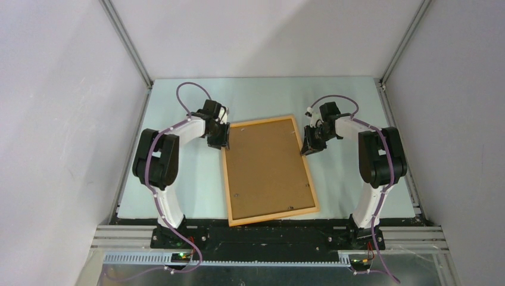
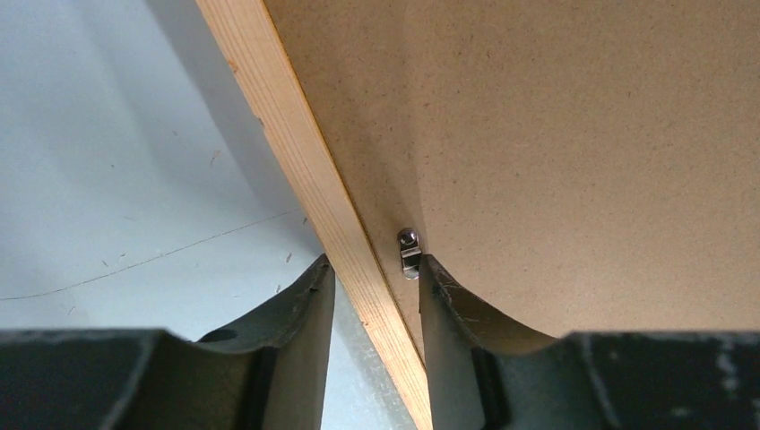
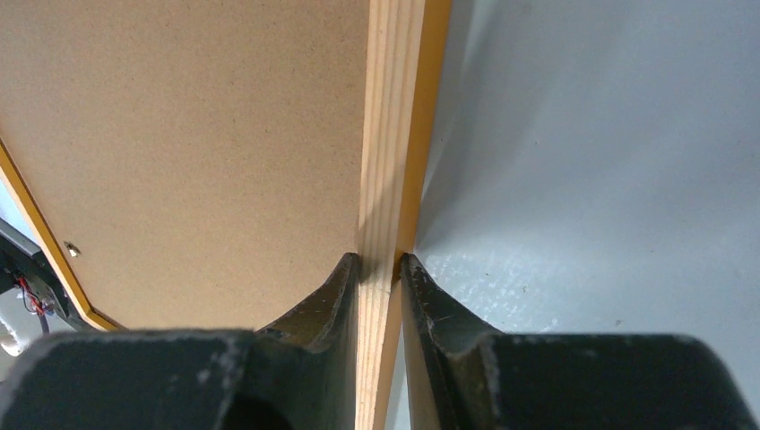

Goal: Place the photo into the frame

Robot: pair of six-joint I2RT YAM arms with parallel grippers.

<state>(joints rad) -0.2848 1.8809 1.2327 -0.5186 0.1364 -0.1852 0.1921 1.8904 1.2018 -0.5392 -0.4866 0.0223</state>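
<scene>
- My right hand (image 1: 311,145) is clamped on the right rail of the frame (image 1: 274,215), near its middle, a little toward the far end. In the right wrist view one finger (image 3: 336,287) presses the inner side of the wood and the other presses the outer side, with no gap showing.
- My left hand (image 1: 218,138) straddles the left rail at about the same height. Its fingers (image 2: 309,300) are only partly closed, and a sliver of worktop shows between the outer finger and the wood, so I read it as around the rail and not yet gripping.
- The frame lies face down, tilted a little, between my two arms, with the brown backing board (image 1: 268,167) uppermost inside it.
- A small metal turn clip (image 2: 409,253) sits at the board's edge, just beside my left inner finger.
- I cannot see the photo in any view. It may lie under the board, but I cannot tell.
- One hand on each long side would let me steady or lift the frame level without twisting it. I judge that is why I am placed like this.
- The worktop (image 1: 196,185) is pale grey-blue and matte, with faint specks and a thin scratch line.
- Plain white walls (image 1: 59,119) close in three sides, with aluminium posts (image 1: 128,42) at the far corners.
</scene>
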